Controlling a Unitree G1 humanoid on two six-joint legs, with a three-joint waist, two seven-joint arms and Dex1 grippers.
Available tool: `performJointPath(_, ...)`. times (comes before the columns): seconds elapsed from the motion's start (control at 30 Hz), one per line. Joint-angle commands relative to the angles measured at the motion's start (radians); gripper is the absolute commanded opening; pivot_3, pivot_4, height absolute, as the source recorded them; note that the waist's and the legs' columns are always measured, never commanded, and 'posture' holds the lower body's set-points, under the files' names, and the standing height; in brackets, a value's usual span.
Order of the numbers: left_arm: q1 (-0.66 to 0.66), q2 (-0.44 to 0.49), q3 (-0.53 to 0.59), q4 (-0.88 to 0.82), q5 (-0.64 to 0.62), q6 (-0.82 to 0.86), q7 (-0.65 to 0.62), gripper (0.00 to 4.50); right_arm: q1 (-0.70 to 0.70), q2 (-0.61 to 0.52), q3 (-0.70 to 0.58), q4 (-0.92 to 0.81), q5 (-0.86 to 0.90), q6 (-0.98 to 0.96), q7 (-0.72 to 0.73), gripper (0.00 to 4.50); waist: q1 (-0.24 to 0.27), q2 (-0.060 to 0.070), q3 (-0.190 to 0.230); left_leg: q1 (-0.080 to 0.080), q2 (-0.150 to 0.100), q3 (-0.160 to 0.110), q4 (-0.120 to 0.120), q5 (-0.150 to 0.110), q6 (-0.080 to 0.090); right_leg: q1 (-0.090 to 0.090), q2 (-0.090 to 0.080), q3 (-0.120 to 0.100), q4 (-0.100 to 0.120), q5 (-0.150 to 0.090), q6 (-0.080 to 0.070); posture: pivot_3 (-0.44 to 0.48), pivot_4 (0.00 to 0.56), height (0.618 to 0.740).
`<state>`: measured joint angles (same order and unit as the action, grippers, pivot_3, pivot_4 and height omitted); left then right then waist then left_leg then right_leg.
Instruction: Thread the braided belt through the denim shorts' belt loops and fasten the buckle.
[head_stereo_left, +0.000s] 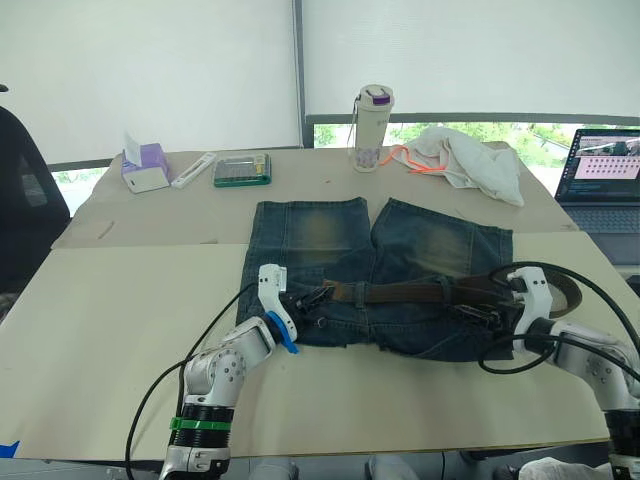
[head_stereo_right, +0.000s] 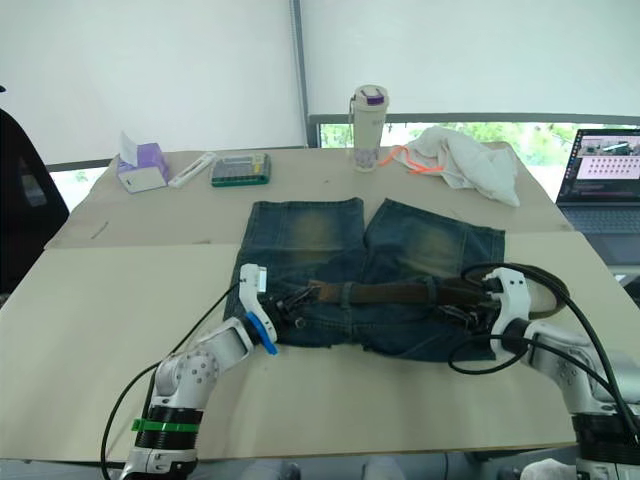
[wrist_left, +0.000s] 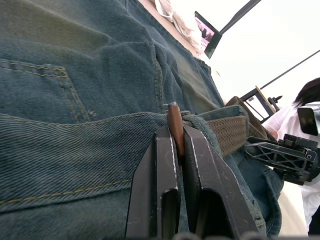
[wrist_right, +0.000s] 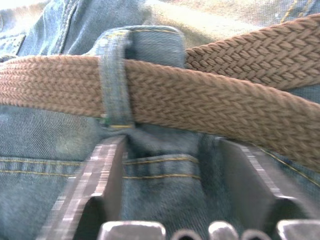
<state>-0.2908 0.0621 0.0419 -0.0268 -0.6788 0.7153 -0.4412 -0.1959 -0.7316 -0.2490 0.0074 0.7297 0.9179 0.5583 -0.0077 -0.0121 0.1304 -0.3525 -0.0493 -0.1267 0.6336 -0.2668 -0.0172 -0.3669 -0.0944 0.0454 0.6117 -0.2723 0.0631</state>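
Around the middle of the pale beige surface (head_stereo_left: 120, 340), the dark blue denim shorts (head_stereo_left: 320, 240) with faded yellowish-tan patches lie flat, waistband toward the robot and legs pointing to the far edge. The long dark brown braided belt (head_stereo_left: 400, 293) runs along that waistband, passing under a narrow vertical denim belt loop (wrist_right: 116, 85), which the right wrist view shows snug over the weave. At the shorts' left end, the left gripper (wrist_left: 175, 150) has its two black fingers pressed together on the belt's smooth reddish-brown tip, pinching it edge-on just where it meets the waistband. At the right end, the right gripper (wrist_right: 170, 165) has its fingers spread, straddling a fold of denim below the belt without closing on it. The slack end of the belt loops round behind the right gripper (the silver buckle cannot be picked out there). The risk, as I judge it, is the thin tip slipping from the left pinch if the belt drags in a loop, since the coarse weave grips the stiff stitched denim; a hard pull could also bunch the soft shorts and skew the loops. Far off sit a white cloth with orange cord (head_stereo_left: 470, 155), a pale bottle (head_stereo_left: 373, 128) and an open laptop (head_stereo_left: 603, 175).
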Motion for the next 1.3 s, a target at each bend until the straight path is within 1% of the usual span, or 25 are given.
performJointPath(0.03,-0.013,-0.008,0.000,-0.010,0.012,-0.024,0.002,0.00,-0.026,0.005,-0.061,-0.006,0.025,0.027,-0.004,1.38,0.001,0.001,-0.001,0.000,0.000,0.000,0.000,0.000,0.000,0.000,0.000,0.000,0.000,0.000,0.000,0.000,0.150,0.740)
performJointPath(0.07,-0.013,-0.010,0.001,-0.009,0.014,-0.025,0.002,0.00,-0.025,0.007,-0.069,-0.007,0.025,0.030,-0.004,1.10,0.002,0.001,-0.001,0.000,-0.001,0.000,0.000,0.000,0.000,0.000,0.000,0.000,0.000,0.000,0.000,0.000,0.150,0.740)
performJointPath(0.13,-0.013,-0.012,0.001,-0.008,0.019,-0.028,0.000,0.00,-0.024,0.011,-0.086,-0.008,0.030,0.040,-0.003,0.30,0.004,0.002,-0.001,0.000,0.000,0.000,0.000,0.000,0.000,0.000,0.000,0.000,0.000,0.000,0.000,0.000,0.150,0.740)
performJointPath(0.17,-0.012,-0.012,0.000,-0.007,0.022,-0.031,0.000,0.00,-0.025,0.016,-0.107,-0.009,0.037,0.045,-0.011,0.02,0.005,0.002,-0.001,0.000,0.000,0.000,0.000,0.000,0.000,0.000,0.000,0.000,0.000,0.000,0.000,0.000,0.150,0.740)
performJointPath(0.33,-0.011,-0.005,-0.004,0.007,0.048,-0.054,-0.001,0.00,-0.026,0.036,-0.190,-0.001,0.035,0.036,-0.066,0.02,0.007,0.002,-0.001,0.000,-0.001,0.000,0.000,0.000,0.000,0.000,-0.001,0.000,0.000,0.000,0.000,0.000,0.150,0.740)
performJointPath(0.6,-0.013,0.004,-0.017,0.025,0.084,-0.075,-0.012,0.00,-0.048,0.100,-0.339,0.108,0.010,0.007,-0.266,0.02,0.021,0.004,-0.002,0.000,-0.002,0.000,0.000,0.000,0.000,0.000,-0.002,0.000,0.000,0.000,0.000,0.000,0.150,0.740)
performJointPath(0.7,0.007,0.024,-0.015,0.015,0.093,-0.074,-0.022,0.00,-0.054,0.127,-0.419,0.114,0.040,0.027,-0.347,0.02,0.023,0.005,-0.003,-0.001,-0.003,0.000,0.001,0.000,0.000,0.000,-0.003,0.000,0.000,0.000,0.001,0.000,0.150,0.740)
performJointPath(0.87,0.024,0.053,-0.008,0.011,0.101,-0.078,-0.033,0.00,-0.038,0.151,-0.502,0.104,0.083,0.075,-0.432,0.02,0.022,0.006,-0.004,0.000,-0.003,0.000,0.000,0.000,0.000,0.000,-0.003,0.000,0.000,0.000,0.001,0.000,0.150,0.740)
performJointPath(1.03,0.005,0.046,-0.008,0.020,0.098,-0.085,-0.037,0.00,-0.018,0.162,-0.545,0.083,0.104,0.092,-0.491,0.02,0.023,0.007,-0.004,0.000,-0.003,0.000,0.001,0.000,0.001,0.001,-0.003,0.000,0.000,0.000,0.001,0.000,0.150,0.740)
performJointPath(1.13,-0.003,0.031,-0.014,0.016,0.090,-0.083,-0.042,0.00,-0.013,0.159,-0.523,0.029,0.110,0.034,-0.436,0.02,0.023,0.008,-0.005,0.000,-0.003,0.000,0.001,0.000,0.001,0.001,-0.003,0.000,0.000,0.000,0.001,0.000,0.150,0.740)
performJointPath(1.2,-0.003,0.011,-0.009,0.004,0.067,-0.075,-0.044,0.00,-0.003,0.145,-0.510,-0.039,0.135,-0.012,-0.336,0.79,0.020,0.007,-0.004,0.000,-0.003,0.000,0.000,0.000,0.001,0.001,-0.003,0.000,0.000,0.000,0.001,0.000,0.150,0.740)
performJointPath(1.23,-0.007,-0.003,0.006,0.001,0.044,-0.056,-0.034,0.00,0.006,0.132,-0.501,-0.066,0.134,-0.035,-0.293,1.02,0.018,0.007,-0.004,-0.001,-0.003,0.000,0.000,0.001,0.001,0.001,-0.003,0.000,0.000,0.000,0.001,0.000,0.150,0.740)
performJointPath(1.3,-0.020,-0.034,0.047,0.002,-0.013,-0.003,0.000,0.00,0.015,0.112,-0.500,-0.093,0.120,-0.066,-0.262,1.79,0.015,0.007,-0.004,0.000,-0.003,0.001,0.000,0.000,0.001,0.001,-0.003,0.000,0.000,0.000,0.001,0.000,0.150,0.740)
